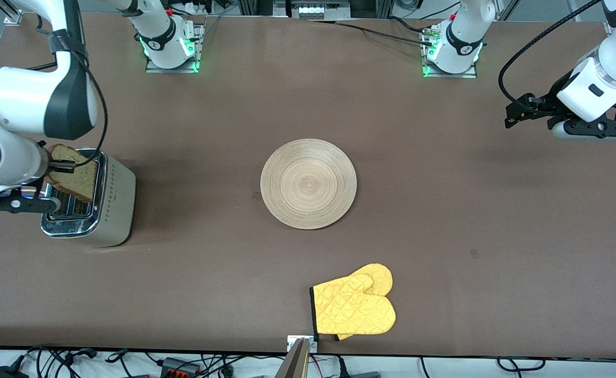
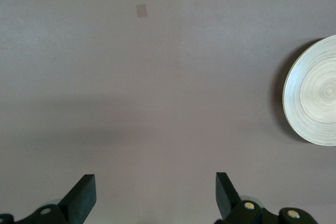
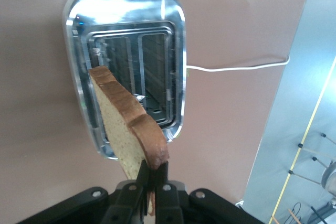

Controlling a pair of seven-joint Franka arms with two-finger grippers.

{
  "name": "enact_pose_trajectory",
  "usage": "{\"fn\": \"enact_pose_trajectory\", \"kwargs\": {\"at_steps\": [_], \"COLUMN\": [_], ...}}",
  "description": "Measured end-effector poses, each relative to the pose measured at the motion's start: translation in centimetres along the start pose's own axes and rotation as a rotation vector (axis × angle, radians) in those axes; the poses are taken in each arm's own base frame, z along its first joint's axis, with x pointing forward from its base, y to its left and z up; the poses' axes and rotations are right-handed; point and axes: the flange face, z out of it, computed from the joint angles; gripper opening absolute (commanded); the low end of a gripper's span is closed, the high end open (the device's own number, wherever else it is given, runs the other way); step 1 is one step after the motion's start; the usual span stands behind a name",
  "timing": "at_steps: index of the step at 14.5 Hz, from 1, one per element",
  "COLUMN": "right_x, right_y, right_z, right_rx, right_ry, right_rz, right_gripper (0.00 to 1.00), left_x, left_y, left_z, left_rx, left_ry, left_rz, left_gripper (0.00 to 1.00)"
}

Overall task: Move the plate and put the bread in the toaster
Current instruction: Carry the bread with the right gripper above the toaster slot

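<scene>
— Where was the bread when you logged this?

— I saw the bread (image 3: 128, 124) pinched by its crust edge in the right gripper (image 3: 149, 182), fingers clamped tight on it, the slice hanging over the toaster's (image 1: 114, 202) chrome top. It hung tilted over the slots, not in one. From the front the gripper itself was in plain sight; I made out its black fingers on the slice (image 1: 74, 173).

— And the toaster?

— At the right arm's end of the table. The wrist camera looked straight down into both slots (image 3: 134, 72), and a white cord (image 3: 236, 66) ran off toward the table edge, where I lost it.

— Left side?

— The left gripper (image 2: 155, 195) waited over bare table (image 1: 444, 184) at the left arm's end, jaws spread wide, nothing between them. Only the fingertips (image 2: 84, 192) showed in its own camera; the rest was cut off.

— The plate?

— The plate (image 1: 308, 184) lay flat mid-table, well apart from both grippers. A yellow oven mitt (image 1: 355, 307) lay nearer the front camera, by the table edge. The left wrist view clipped both.
</scene>
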Motion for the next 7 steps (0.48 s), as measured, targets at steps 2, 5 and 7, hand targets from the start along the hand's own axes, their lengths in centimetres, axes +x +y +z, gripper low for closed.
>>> {"fn": "enact_pose_trajectory", "kwargs": {"at_steps": [2, 5, 7], "right_x": [0.5, 1.5, 2.0], "right_y": [0.9, 0.4, 0.3], "right_z": [0.7, 1.8, 2.6], "right_rx": [0.002, -0.006, -0.011], "right_ry": [0.002, 0.004, -0.004], "right_rz": [0.006, 0.0, 0.0], "right_gripper": [0.0, 0.0, 0.0], "left_x": [0.0, 0.0, -0.1], "left_y": [0.0, 0.4, 1.1], "left_z": [0.0, 0.1, -0.1], "left_rx": [0.0, 0.001, 0.004], "left_ry": [0.0, -0.003, 0.0], "left_rz": [0.0, 0.007, 0.021], "left_gripper": [1.0, 1.0, 1.0]}}
